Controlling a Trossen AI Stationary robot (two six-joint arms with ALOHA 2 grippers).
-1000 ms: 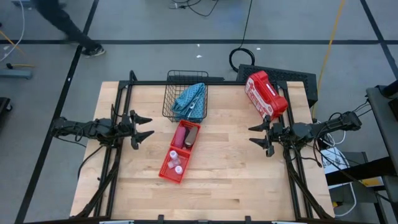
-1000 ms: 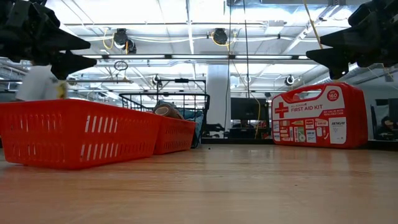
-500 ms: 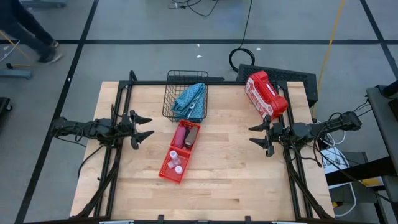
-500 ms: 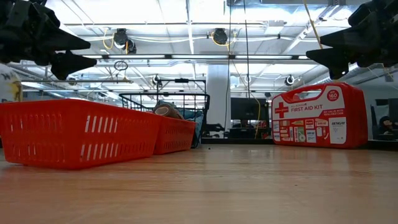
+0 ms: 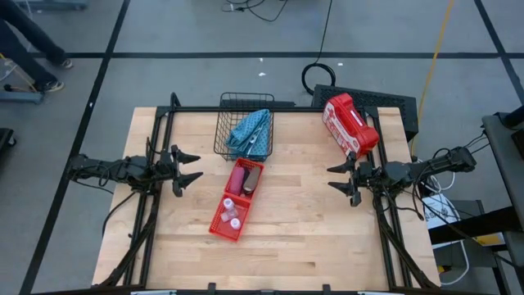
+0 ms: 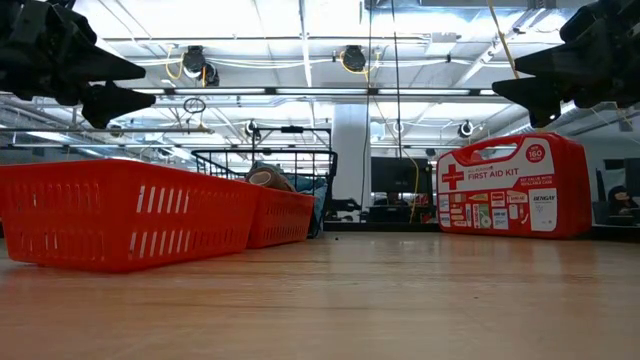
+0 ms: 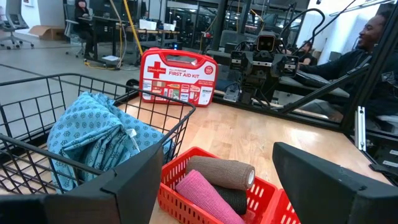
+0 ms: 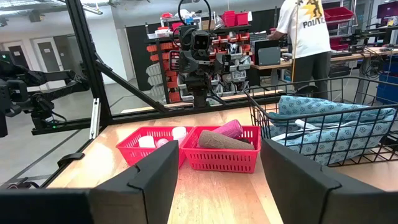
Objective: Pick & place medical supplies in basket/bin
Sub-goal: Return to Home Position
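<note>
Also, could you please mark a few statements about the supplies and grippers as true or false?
The light-blue pouch lies in the wire basket. True.
The bandage rolls lie in a red bin. True.
The left gripper holds a bandage roll. False: it is open and empty, at the left side of the table.
The first aid kit sits inside the basket. False: it stands on the table, apart from it.
The right gripper is shut. False: it is open and empty.

In the low view the near red bin (image 6: pixel 130 215) hides its own contents.
</note>
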